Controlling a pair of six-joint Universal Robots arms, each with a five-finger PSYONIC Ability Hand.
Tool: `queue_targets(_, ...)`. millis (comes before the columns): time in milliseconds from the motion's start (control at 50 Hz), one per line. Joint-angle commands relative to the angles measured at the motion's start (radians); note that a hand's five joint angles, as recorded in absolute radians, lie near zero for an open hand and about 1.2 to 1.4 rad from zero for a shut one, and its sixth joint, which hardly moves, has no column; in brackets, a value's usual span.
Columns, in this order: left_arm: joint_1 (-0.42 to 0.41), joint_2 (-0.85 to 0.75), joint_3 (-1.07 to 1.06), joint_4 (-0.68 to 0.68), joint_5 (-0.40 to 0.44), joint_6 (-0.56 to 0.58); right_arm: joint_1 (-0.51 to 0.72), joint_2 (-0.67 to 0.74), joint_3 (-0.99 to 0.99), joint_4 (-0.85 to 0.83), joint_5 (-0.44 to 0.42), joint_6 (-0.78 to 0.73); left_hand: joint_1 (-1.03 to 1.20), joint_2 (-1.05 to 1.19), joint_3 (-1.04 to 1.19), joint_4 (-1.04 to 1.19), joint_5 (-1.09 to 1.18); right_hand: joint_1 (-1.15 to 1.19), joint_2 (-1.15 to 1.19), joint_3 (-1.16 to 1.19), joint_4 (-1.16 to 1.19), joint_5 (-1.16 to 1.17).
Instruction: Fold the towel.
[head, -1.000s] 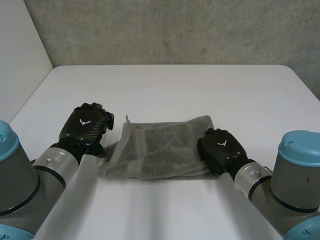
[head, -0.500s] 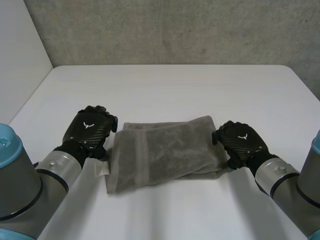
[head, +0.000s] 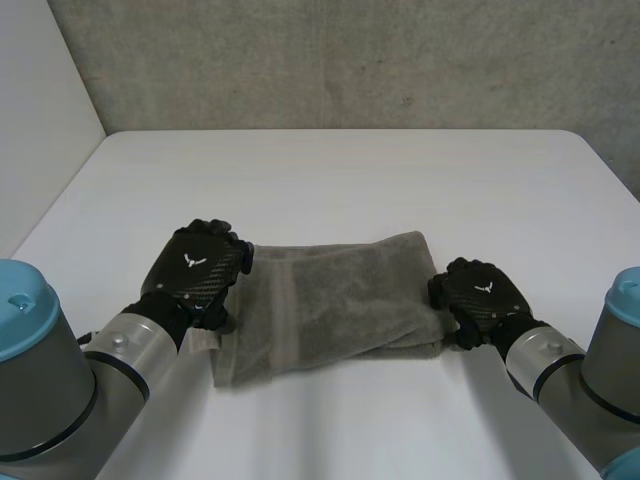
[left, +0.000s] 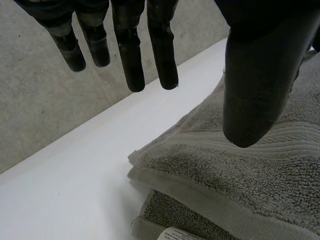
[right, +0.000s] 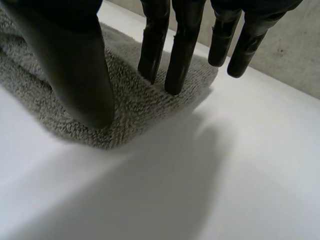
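A grey towel (head: 330, 300) lies folded into a thick band across the middle of the white table (head: 330, 180). My left hand (head: 195, 272) rests at its left end. In the left wrist view the fingers (left: 131, 55) are straight and spread over bare table, the thumb (left: 255, 90) hovers above the towel (left: 240, 175), and nothing is held. My right hand (head: 478, 295) sits at the right end. In the right wrist view its straight fingers (right: 179, 50) touch the top of the towel (right: 135, 107), and the thumb (right: 75, 75) is over the folded end, with no cloth pinched.
A small white label (head: 205, 340) sticks out at the towel's near left corner, under my left wrist. A grey concrete wall (head: 350, 60) stands behind the table's far edge. Bare table lies in front of and beyond the towel.
The towel was already folded to about this size; its near left part now reaches a little nearer the front. My right hand opened, shifted right to the towel's end and settled on it. My left hand moved in against the left end.
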Motion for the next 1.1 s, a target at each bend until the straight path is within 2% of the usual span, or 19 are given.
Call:
queue_targets(20,0.003,-0.003,0.0,0.01,-0.001,0.0,0.002,0.037,-0.017,0.002,0.005,0.011,-0.038,-0.041,-0.052,-0.059,-0.009,0.481,0.48,-0.043,-0.076,0.481)
queue_targets(40,0.003,-0.003,0.0,0.01,-0.001,0.0,0.001,0.037,-0.017,0.003,0.006,0.011,-0.038,-0.041,-0.052,-0.059,-0.009,0.541,0.54,-0.043,-0.076,0.541)
queue_targets(240,0.012,-0.011,-0.001,0.008,-0.003,-0.002,-0.035,-0.018,0.035,0.031,-0.012,-0.004,-0.044,-0.047,-0.052,-0.059,-0.015,0.541,0.54,-0.043,-0.076,0.542)
queue_targets(300,0.018,-0.011,-0.003,0.007,-0.005,-0.002,-0.104,-0.075,0.065,0.065,-0.04,-0.026,-0.047,-0.05,-0.052,-0.059,-0.018,0.541,0.54,-0.043,-0.076,0.542)
queue_targets(340,0.03,-0.011,-0.003,0.007,-0.006,-0.002,-0.189,-0.114,0.084,0.106,-0.118,-0.069,-0.047,-0.05,-0.052,-0.059,-0.018,0.541,0.54,-0.043,-0.076,0.542)
queue_targets(440,0.044,-0.009,-0.003,0.005,-0.003,-0.002,-0.255,-0.183,0.063,0.192,-0.205,-0.103,-0.05,-0.053,-0.052,-0.059,-0.021,0.541,0.54,-0.043,-0.076,0.542)
queue_targets(620,0.067,-0.008,0.01,0.007,-0.001,-0.002,-0.228,-0.247,-0.036,0.283,-0.199,-0.089,-0.064,-0.067,-0.052,-0.059,-0.035,0.541,0.54,-0.043,-0.076,0.542)
queue_targets(660,0.068,-0.005,0.013,0.007,0.0,-0.002,-0.135,-0.266,-0.083,0.284,-0.198,-0.08,-0.067,-0.07,-0.052,-0.059,-0.038,0.541,0.54,-0.043,-0.076,0.542)
queue_targets(680,0.068,-0.005,0.013,0.007,0.0,-0.002,-0.134,-0.266,-0.083,0.284,-0.198,-0.08,-0.067,-0.07,-0.052,-0.059,-0.038,0.541,0.54,-0.043,-0.076,0.542)
queue_targets(720,0.075,-0.002,0.025,0.007,-0.001,-0.002,-0.011,-0.254,-0.15,0.281,-0.176,-0.049,-0.082,-0.085,-0.052,-0.059,-0.053,0.541,0.54,-0.043,-0.076,0.542)
queue_targets(740,0.075,-0.001,0.025,0.007,-0.001,-0.002,-0.01,-0.254,-0.151,0.281,-0.176,-0.049,-0.082,-0.085,-0.052,-0.059,-0.053,0.541,0.54,-0.043,-0.076,0.542)
queue_targets(780,0.078,0.0,0.037,0.007,-0.005,-0.005,0.104,-0.195,-0.218,0.281,-0.134,-0.038,-0.094,-0.097,-0.052,-0.059,-0.065,0.541,0.54,-0.043,-0.076,0.542)
queue_targets(840,0.079,0.002,0.046,0.007,-0.006,-0.009,0.165,-0.156,-0.26,0.284,-0.112,-0.038,-0.178,-0.181,-0.052,-0.059,-0.149,0.541,0.54,-0.043,-0.076,0.542)
queue_targets(880,0.079,0.003,0.049,0.007,-0.005,-0.012,0.278,-0.083,-0.33,0.286,-0.072,-0.04,-0.228,-0.231,-0.052,-0.059,-0.199,0.541,0.54,-0.043,-0.076,0.542)
queue_targets(900,0.079,0.003,0.049,0.007,-0.005,-0.012,0.278,-0.082,-0.33,0.286,-0.072,-0.04,-0.229,-0.232,-0.052,-0.059,-0.2,0.541,0.54,-0.043,-0.076,0.542)
queue_targets(940,0.079,0.009,0.052,0.007,-0.006,-0.021,0.362,-0.005,-0.39,0.284,-0.042,-0.04,-0.249,-0.252,-0.052,-0.059,-0.22,0.541,0.54,-0.043,-0.076,0.542)
queue_targets(1100,0.079,0.009,0.059,0.008,-0.005,-0.026,0.487,0.189,-0.516,0.28,0.008,-0.037,-0.255,-0.258,-0.052,-0.059,-0.226,0.541,0.54,-0.043,-0.076,0.542)
